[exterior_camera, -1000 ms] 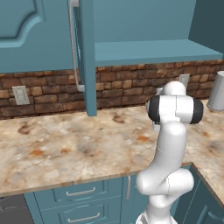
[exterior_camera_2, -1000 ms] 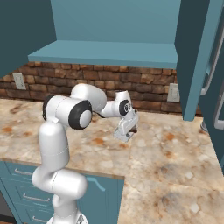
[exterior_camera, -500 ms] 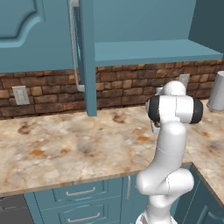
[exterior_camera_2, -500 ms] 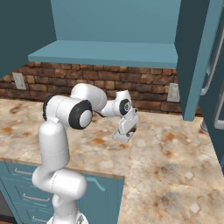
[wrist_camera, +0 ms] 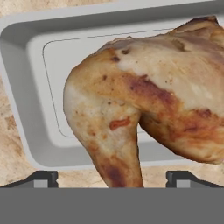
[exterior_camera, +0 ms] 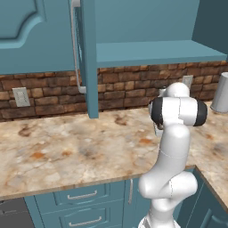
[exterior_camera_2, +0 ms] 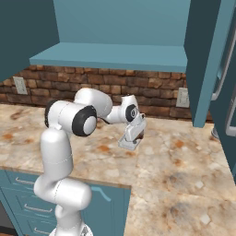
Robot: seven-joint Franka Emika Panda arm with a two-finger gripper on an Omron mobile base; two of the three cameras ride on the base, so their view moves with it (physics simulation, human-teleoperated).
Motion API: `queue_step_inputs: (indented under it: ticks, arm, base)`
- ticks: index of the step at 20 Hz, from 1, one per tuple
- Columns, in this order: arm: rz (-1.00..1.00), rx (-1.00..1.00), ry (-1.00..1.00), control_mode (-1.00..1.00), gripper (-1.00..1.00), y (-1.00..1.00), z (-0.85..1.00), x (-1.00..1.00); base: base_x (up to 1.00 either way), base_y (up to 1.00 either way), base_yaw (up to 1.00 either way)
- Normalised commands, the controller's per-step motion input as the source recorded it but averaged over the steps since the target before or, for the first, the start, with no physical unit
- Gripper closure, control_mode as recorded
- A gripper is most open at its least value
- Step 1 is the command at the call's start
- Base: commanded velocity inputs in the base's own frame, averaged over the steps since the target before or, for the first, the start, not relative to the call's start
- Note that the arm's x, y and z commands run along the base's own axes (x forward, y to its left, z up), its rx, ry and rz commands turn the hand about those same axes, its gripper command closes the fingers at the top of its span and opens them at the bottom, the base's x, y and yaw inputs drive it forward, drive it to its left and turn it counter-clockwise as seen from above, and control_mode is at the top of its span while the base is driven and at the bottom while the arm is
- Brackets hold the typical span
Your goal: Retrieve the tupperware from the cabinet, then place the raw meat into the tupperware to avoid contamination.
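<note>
Over the last second the gripper (exterior_camera_2: 132, 140) was opened wide; the meat (wrist_camera: 148, 105) was seen released over the tupperware (wrist_camera: 30, 87), mid-worktop near the backsplash. Placement judged essentially complete.

In your hand view the raw meat (wrist_camera: 144, 109) runs off the right edge and covers much of the tupperware (wrist_camera: 30, 96), whose right end is cut off too. In your left base view the arm hides both. In your right base view the tupperware (exterior_camera_2: 129, 143) is partly behind the hand.
</note>
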Motion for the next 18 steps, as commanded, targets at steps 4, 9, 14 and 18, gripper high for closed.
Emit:
queue_step_inputs:
  ticks: [4,9,14,18]
  arm:
    - [0.00,0.00,0.00,-1.00,-1.00,0.00,0.04,0.00]
    - [0.00,0.00,0.00,-1.00,-1.00,0.00,0.11,0.01]
    - [0.00,0.00,0.00,-1.00,-1.00,0.00,0.16,0.08]
    - [0.00,0.00,0.00,-1.00,-1.00,0.00,0.21,0.01]
  base:
    - [0.00,0.00,0.00]
    - [0.00,0.00,0.00]
    - [0.00,0.00,0.00]
    - [0.00,0.00,0.00]
